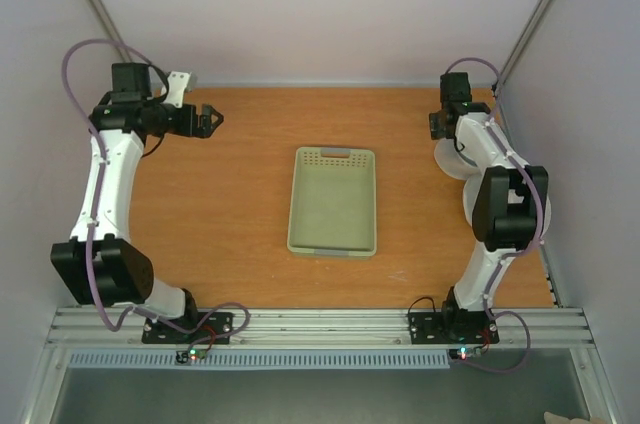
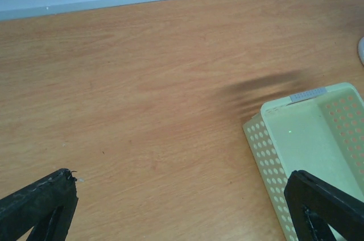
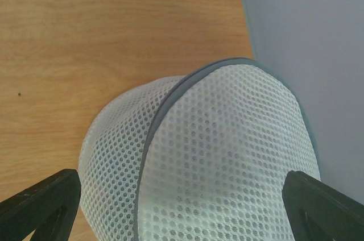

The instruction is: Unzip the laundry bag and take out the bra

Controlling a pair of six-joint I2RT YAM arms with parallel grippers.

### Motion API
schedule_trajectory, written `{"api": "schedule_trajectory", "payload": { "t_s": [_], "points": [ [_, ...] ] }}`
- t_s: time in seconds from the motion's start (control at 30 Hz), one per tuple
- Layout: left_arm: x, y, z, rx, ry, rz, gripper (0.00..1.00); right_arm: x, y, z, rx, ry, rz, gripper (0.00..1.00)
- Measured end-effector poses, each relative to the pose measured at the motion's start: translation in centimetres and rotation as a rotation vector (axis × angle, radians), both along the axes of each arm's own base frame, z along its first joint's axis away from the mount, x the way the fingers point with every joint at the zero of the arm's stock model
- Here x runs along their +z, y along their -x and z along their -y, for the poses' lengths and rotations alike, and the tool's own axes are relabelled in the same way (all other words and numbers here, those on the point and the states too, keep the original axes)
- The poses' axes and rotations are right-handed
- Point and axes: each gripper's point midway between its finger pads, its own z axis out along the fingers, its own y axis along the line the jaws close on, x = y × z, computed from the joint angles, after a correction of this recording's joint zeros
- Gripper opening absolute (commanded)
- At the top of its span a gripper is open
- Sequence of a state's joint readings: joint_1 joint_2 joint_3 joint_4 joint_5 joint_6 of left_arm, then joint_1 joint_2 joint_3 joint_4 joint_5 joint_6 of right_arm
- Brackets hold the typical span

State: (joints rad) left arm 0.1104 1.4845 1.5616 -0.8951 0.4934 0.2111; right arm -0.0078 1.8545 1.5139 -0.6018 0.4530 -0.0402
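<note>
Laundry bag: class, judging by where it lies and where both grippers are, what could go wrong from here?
1. The laundry bag sits close to the wall; the open right gripper may bump that wall.
2. No zip pull shows on the grey zip band, so the gripper might pinch only mesh.
3. The open left gripper is beyond the tray, so the unsteadied bag may slide.

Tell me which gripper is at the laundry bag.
The right gripper: the bag fills its wrist view. The left gripper faces table and tray.
</note>
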Motion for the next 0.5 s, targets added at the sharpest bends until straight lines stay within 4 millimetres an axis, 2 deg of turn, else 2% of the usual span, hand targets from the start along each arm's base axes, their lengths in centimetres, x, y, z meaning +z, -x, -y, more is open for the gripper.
{"api": "schedule_trajectory", "payload": {
  "t_s": [0.07, 0.13, 0.27, 0.33, 0.4, 0.43, 0.5],
  "points": [
    [-0.2, 0.2, 0.2, -0.008, 0.01, -0.006, 0.99, -0.6, 0.0, -0.4, 0.0, 0.034, -0.03, 0.97],
    [-0.2, 0.3, 0.3, -0.011, 0.014, -0.006, 0.99, -1.3, -0.2, 0.0, -0.019, 0.082, -0.057, 0.88],
    [-0.1, 0.3, 0.4, -0.015, 0.019, -0.008, 0.99, -3.7, 0.2, 1.2, -0.059, 0.189, -0.147, 0.6],
    [-0.1, 0.3, 0.6, -0.022, 0.027, -0.007, 0.99, -4.4, 0.6, 1.8, -0.074, 0.226, -0.184, 0.35],
    [0.0, 0.4, 0.7, -0.028, 0.037, -0.007, 0.99, -4.3, 0.9, 2.2, -0.088, 0.254, -0.194, 0.08],
    [0.0, 0.4, 0.8, -0.031, 0.044, -0.008, 0.99, -4.1, 1.0, 2.4, -0.097, 0.269, -0.193, 0.02],
    [0.1, 0.5, 1.1, -0.034, 0.061, -0.012, 0.99, -3.4, 0.9, 2.4, -0.099, 0.294, -0.187, 0.01]
  ]
}}
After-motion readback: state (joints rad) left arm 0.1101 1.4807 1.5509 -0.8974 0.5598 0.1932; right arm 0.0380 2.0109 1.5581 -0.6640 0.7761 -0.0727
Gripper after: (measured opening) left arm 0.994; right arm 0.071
